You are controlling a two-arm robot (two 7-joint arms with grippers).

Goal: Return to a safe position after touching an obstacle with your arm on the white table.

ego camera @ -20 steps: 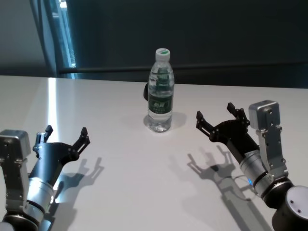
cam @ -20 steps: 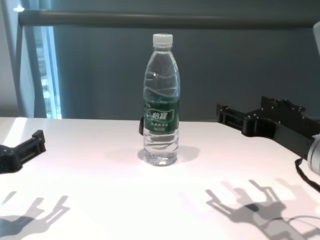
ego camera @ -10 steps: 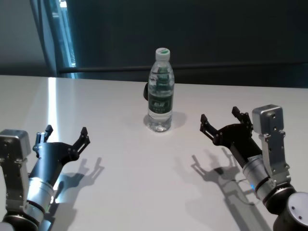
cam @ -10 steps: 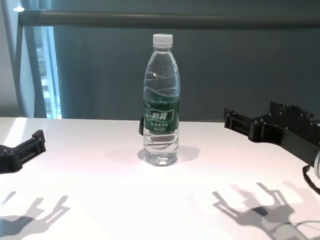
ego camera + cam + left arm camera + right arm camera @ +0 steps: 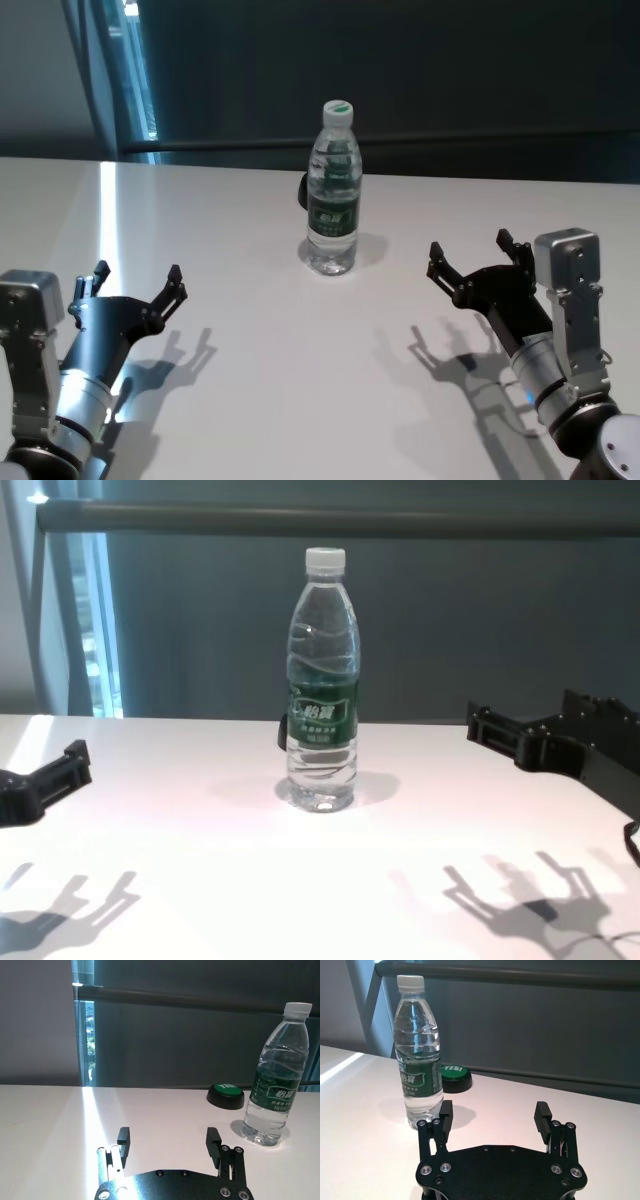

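Two grippers and one bottle were recorded in the head view: the obstacle (image 5: 333, 190), a clear water bottle with white cap and green label band, stood upright on the white table (image 5: 300, 340) toward its far middle; the left gripper (image 5: 135, 285) hung over the near left, fingers spread apart and holding nothing; the right gripper (image 5: 478, 258) hung over the near right, fingers likewise apart, well clear of the bottle. Left wrist view: spread fingers (image 5: 123, 1136) over bare tabletop, bottle off to one side, a round green button (image 5: 226, 1095) just beside it. Right wrist view: fingers parted, bottle and button beyond them, untouched. Chest view: bottle upright at centre, one gripper at each edge, both apart from it.
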